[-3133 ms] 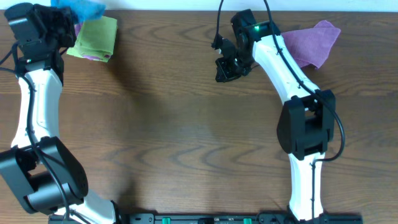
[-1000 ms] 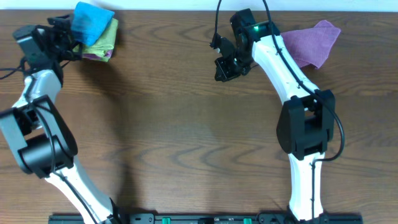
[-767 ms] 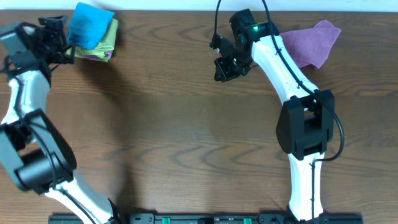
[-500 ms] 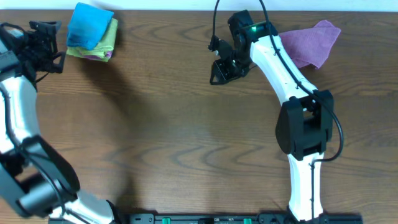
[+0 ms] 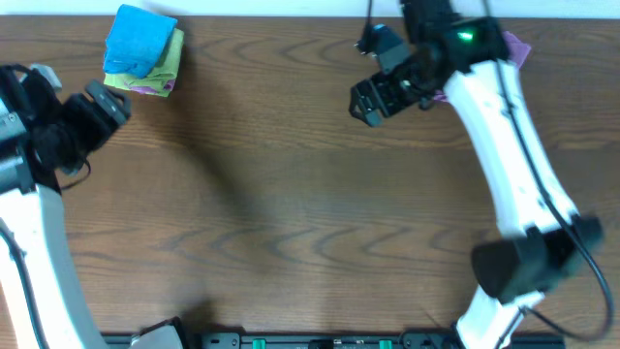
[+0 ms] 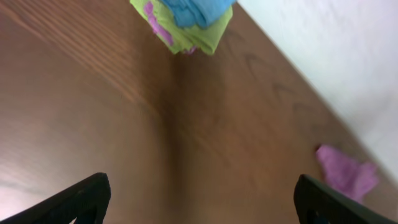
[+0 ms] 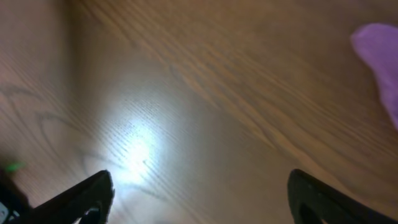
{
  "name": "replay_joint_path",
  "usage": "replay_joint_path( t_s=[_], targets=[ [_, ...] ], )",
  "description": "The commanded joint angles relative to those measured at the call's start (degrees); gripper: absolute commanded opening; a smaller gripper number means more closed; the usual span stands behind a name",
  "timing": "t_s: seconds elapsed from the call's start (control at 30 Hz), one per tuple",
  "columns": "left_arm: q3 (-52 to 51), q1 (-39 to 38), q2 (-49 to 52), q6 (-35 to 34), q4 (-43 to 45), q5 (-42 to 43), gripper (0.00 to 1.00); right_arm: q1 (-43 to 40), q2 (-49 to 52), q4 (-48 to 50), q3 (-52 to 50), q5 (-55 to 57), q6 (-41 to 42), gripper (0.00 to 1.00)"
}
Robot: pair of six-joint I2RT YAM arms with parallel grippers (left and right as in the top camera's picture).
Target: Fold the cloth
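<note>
The purple cloth (image 5: 519, 47) lies crumpled at the table's far right, mostly hidden under my right arm in the overhead view. Its edge shows in the right wrist view (image 7: 382, 57), and it appears small in the left wrist view (image 6: 348, 174). My right gripper (image 5: 376, 76) hangs open to the left of it, over bare wood (image 7: 202, 199), holding nothing. At the far left corner sits a folded stack, a blue cloth (image 5: 140, 41) on a green one (image 5: 165, 66). My left gripper (image 5: 92, 102) stands open and empty in front of and left of that stack (image 6: 186, 25).
The wooden table (image 5: 291, 213) ends at a pale wall along its far edge (image 6: 323, 56). A bright light patch (image 7: 138, 149) falls on the wood beneath the right gripper. A pink corner (image 6: 152, 14) peeks out under the green cloth.
The right gripper has gone from shut to open, and that arm swung right and back, covering most of the purple cloth. The left arm drew back from the stack toward the front left.
</note>
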Motion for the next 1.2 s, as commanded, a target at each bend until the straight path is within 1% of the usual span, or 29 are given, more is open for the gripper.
replay_joint_path(
  t_s=[0.0,0.03,0.17,0.23,0.4,0.5,0.57,0.63,0.7,0.8,0.87,1.03,1.17],
  targets=[
    [0.5,-1.9,-4.4,6.4,-2.3,-5.8,0.95,-0.7,-5.7,-1.6,1.0,4.4,-0.5,0.98],
    [0.5,-2.5,-6.0,6.4,-2.6,-5.8,0.95,-0.7,-7.4,-2.1,0.9,5.1,-0.5,0.99],
    [0.5,-6.3,-11.7,7.8,-3.2,-6.5,0.95,-0.7,-14.6,-3.7,-1.0,5.6,-0.6,0.99],
    [0.5,-10.2,-14.5,9.6,-4.2,-8.8,0.95,-0.7,-19.9,-3.5,-4.7,6.6,-0.9,0.99],
    [-0.1,-23.2,-19.8,11.2,-7.7,-20.3,0.95,-0.7,-35.6,1.4,-19.3,8.5,-0.9,0.99],
    [-0.3,-29.7,-22.0,11.6,-12.1,-23.4,0.95,-0.7,-48.0,4.0,-29.2,10.8,-0.9,0.99],
    [-0.3,-32.0,-23.0,11.6,-15.3,-23.3,0.95,-0.7,-55.9,4.8,-34.7,11.6,-0.9,0.99],
    [-0.5,-32.7,-23.9,11.6,-17.8,-23.2,0.95,-0.7,-62.5,4.4,-39.5,12.6,-0.9,0.99],
    [-2.0,-32.8,-25.1,11.6,-18.5,-22.8,0.95,-0.7,-67.4,3.8,-43.8,12.7,-0.7,0.99],
    [-6.5,-32.8,-27.4,11.5,-16.8,-21.2,0.95,-0.7,-71.1,3.7,-47.6,12.8,0.8,0.99],
    [-8.0,-32.8,-28.2,10.2,-16.0,-20.9,0.95,-0.7,-71.2,3.6,-47.8,12.7,0.8,0.99],
    [-8.2,-32.8,-28.3,6.0,-16.1,-20.7,0.95,-0.7,-71.2,1.6,-47.8,12.3,0.8,0.99],
    [-8.2,-32.8,-28.3,5.0,-14.9,-18.6,0.95,-0.7,-71.2,1.2,-47.9,12.3,0.8,0.99]
  ],
)
